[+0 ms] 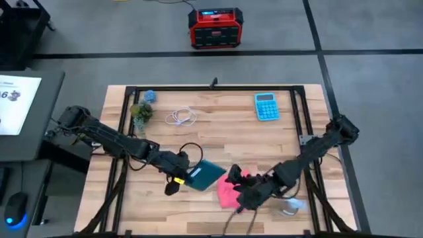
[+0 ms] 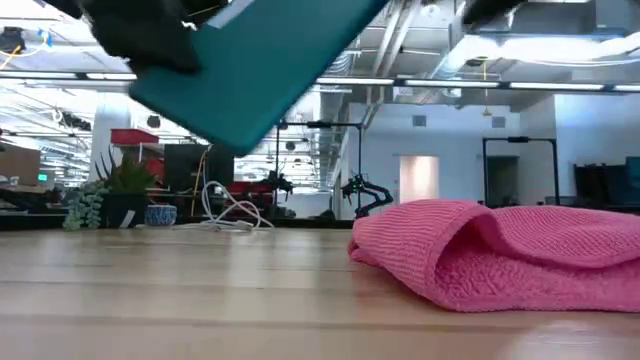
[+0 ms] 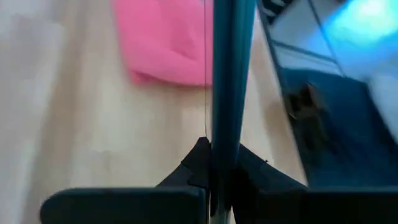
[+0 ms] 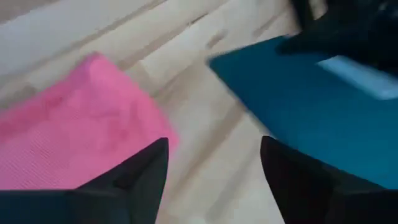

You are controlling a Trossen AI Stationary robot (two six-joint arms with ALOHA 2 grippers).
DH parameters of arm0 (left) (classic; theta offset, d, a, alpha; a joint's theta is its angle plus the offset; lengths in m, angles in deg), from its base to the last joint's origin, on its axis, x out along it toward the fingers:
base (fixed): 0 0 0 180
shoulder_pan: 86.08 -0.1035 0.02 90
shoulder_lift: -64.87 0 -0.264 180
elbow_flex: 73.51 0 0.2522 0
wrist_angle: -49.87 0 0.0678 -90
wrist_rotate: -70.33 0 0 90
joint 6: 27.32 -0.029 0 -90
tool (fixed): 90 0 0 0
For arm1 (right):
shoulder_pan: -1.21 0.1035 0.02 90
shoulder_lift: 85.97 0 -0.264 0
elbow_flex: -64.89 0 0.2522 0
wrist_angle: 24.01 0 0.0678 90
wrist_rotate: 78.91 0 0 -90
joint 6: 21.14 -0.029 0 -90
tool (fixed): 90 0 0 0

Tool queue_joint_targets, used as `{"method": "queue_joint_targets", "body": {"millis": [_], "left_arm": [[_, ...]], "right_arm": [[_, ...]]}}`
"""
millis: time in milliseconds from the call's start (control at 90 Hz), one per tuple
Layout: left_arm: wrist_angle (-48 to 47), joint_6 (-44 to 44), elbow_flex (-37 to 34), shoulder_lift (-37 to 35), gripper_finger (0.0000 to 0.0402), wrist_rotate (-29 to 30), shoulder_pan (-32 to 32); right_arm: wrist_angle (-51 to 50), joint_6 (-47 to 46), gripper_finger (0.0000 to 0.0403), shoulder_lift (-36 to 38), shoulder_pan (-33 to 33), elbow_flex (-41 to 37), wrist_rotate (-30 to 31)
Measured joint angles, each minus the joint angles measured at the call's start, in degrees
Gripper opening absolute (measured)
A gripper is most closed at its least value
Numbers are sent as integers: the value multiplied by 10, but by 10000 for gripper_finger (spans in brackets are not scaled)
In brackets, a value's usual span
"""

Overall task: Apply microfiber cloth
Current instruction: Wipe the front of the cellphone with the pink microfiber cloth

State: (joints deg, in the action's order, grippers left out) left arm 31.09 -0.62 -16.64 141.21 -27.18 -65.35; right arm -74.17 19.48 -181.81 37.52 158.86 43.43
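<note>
Bright pink microfiber cloth (image 2: 500, 250) lying rumpled, folded over, knit-textured, on wooden table (image 1: 218, 139) near front edge. Left gripper (image 1: 187, 173) pinching teal tablet (image 1: 205, 175) edge-on, holding it tilted above table beside cloth. Right gripper (image 4: 214, 168) hovering over cloth, its 2 fingers spread.

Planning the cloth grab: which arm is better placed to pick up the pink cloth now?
Right, probably. The right claw is open, empty, right at the pink microfiber cloth lying on the table. The left claw is shut on the teal tablet, held off the table.
</note>
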Motion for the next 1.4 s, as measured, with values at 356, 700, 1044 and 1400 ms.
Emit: {"method": "queue_joint_targets", "body": {"millis": [356, 700, 1044, 1400], "left_arm": [[1, 25, 0, 0, 8, -90, -3], [2, 21, 0, 0, 8, -90, -6], [-3, 8, 0, 0, 12, -77, -11], [-31, -78, 0, -3, 117, -70, -62]], "right_arm": [[18, 405, 246, -16, -12, 20, 134], [190, 628, 246, -77, -53, 20, 105], [235, 580, 160, -113, -72, 20, 131], [204, 470, 21, -113, -61, 21, 166]]}}
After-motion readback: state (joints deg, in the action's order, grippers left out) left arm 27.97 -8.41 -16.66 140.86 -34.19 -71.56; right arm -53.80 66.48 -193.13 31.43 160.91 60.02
